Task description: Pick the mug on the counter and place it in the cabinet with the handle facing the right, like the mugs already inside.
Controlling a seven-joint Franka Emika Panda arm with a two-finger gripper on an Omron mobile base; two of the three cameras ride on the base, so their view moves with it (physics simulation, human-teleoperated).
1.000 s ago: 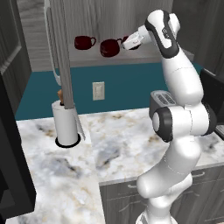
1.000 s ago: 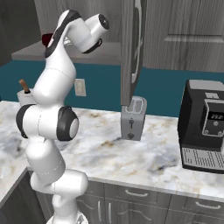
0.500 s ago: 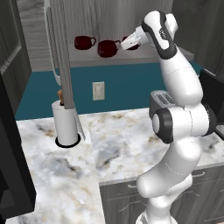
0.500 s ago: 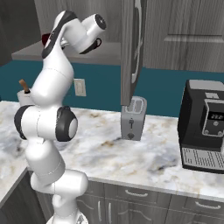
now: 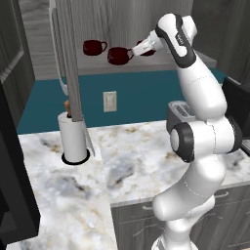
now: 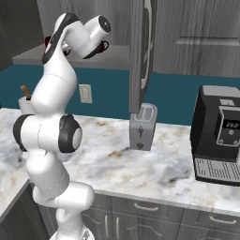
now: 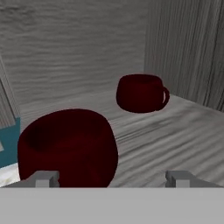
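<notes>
At the mouth of the cabinet [image 5: 112,19], my claw [image 7: 113,178] hangs open just above the pale shelf [image 7: 175,140], its two fingertips [image 7: 46,178] spread wide with nothing gripped between them. Right in front of the left tip stands the mug [image 7: 68,146], upright on the shelf and clear of my claw; I cannot tell from here which way its handle points. Farther along the shelf sits a second red mug [image 7: 140,92], well apart from the first, its handle turned to the right. Beyond it rises the wood-grain back wall [image 7: 74,48]. From the left base view, part of a third red mug [image 5: 146,46] shows behind my wrist.
</notes>
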